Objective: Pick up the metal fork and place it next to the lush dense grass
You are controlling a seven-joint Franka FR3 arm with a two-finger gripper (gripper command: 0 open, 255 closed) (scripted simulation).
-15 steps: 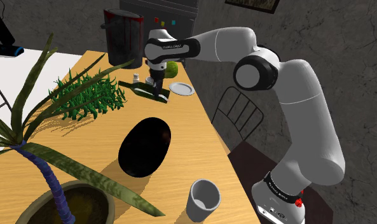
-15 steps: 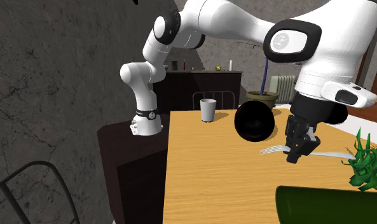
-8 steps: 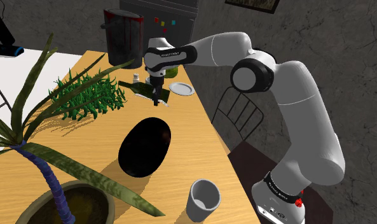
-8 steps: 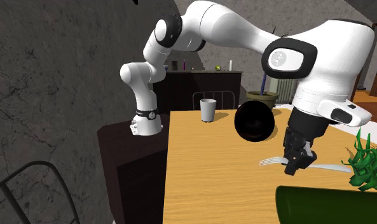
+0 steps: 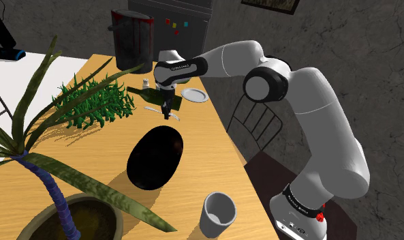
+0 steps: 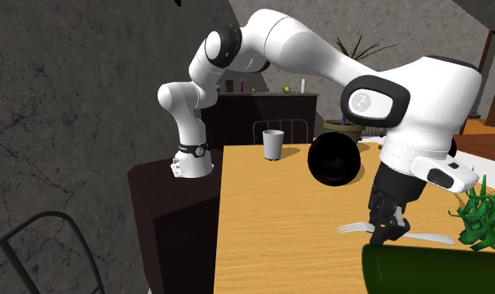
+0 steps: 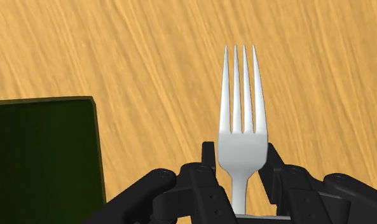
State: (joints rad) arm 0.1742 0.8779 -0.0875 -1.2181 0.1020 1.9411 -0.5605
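Claw [image 6: 386, 228] is clamped on the fork [image 7: 243, 118]. The wrist view shows it best: the fingers [image 7: 207, 154] pinch the neck just under the tines, and the tines stick out past them over bare wood. From the second exterior view the fork sits about level and low over the table [image 5: 207, 146], tines toward that view's left and handle running right toward the grass [image 6: 479, 213]. Can't tell if it's touching the wood.

For room, a dark green slab [image 7: 41, 159] lies right beside the claw, and its straight edge stops short of the tines. The shoulder view puts the claw at the slab's near edge. There's open wood from there to the grass on that view's left, and more down to the black oval [image 5: 156, 158] nearer the camera. The table's right edge in that view is near, with a plate [image 5: 194, 95] sitting just inside it, close to the claw.

As for containers, a grey cup [image 5: 218, 214] stands upright by the near right edge, well apart from everything. A big pot [image 5: 101, 204] at the near left corner holds a palm [image 5: 40, 170] whose long leaves reach out over the table toward the oval. A dark bin [image 5: 132, 37] with a red rim stands at the far end.

The second exterior view has the slab cutting across its bottom, hiding the wood right under the claw. The wrist view gives you the grip itself.
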